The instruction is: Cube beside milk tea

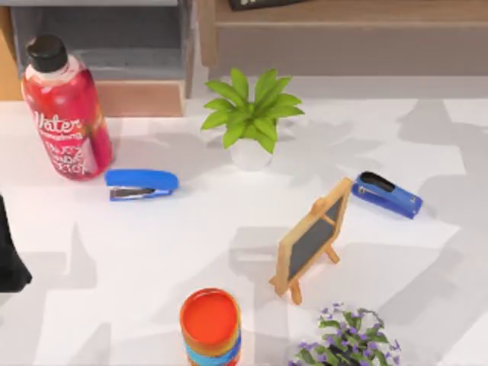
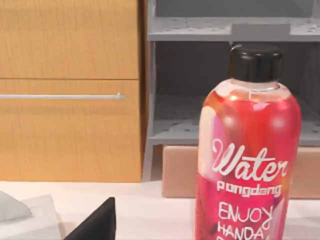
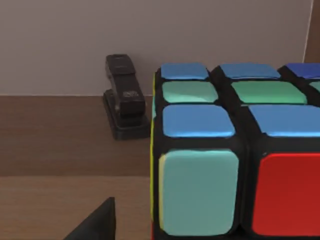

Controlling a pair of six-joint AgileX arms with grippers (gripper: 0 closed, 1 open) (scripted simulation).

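The cube (image 3: 235, 150) sits on a brown wooden surface near a black stapler (image 3: 122, 97), very close in front of the right gripper (image 3: 95, 225); whether this gripper is wide or narrow, I cannot tell. I think the step is the approach: come level, centre on two opposite faces, and only then close. The milk tea cup (image 1: 210, 324) stands at the near edge of the tabletop (image 1: 152, 252), its orange top hiding the contents. The capped bottle (image 1: 65, 114) looks full of red drink. The left arm (image 1: 9, 259) waits at the left edge
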